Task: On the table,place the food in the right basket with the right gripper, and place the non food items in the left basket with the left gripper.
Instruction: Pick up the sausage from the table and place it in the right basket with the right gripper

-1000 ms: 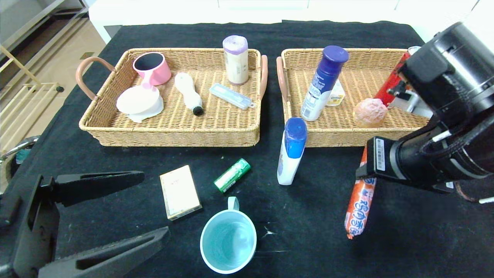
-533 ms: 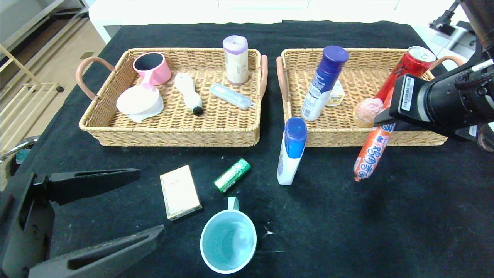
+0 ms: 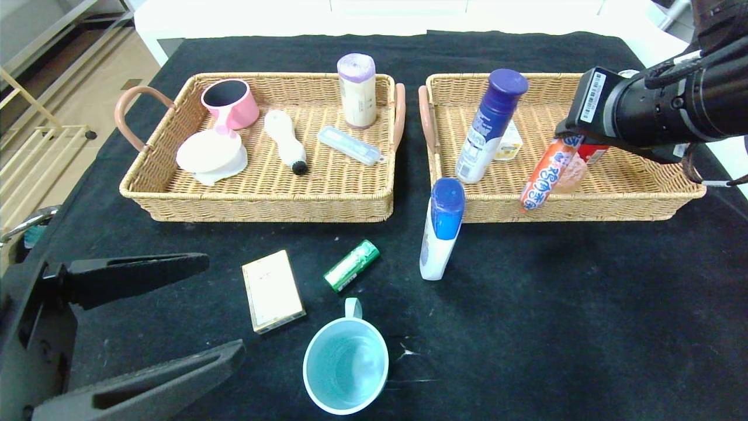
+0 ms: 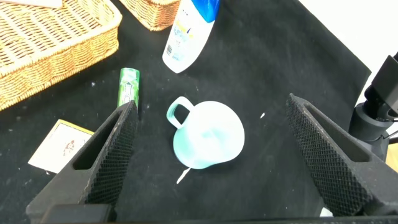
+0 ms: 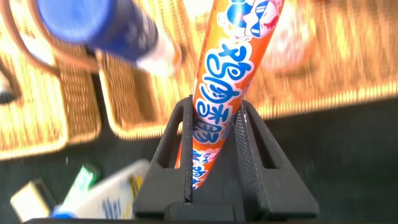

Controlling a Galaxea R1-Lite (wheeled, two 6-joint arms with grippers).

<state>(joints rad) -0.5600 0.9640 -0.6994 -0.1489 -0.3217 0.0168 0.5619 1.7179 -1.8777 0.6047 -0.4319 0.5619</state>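
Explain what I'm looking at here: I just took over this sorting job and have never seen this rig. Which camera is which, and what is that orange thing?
It is a two-armed robot. The wide picture is from its head; the other two are from cameras on its wrists. The right gripper is shut on an orange sausage, carrying it above the right basket. The left gripper, its jaws wide open, waits near the table's front edge. Still on the black table: a teal mug, a cream box, a green tube and a blue-capped bottle. The left basket already holds several items.
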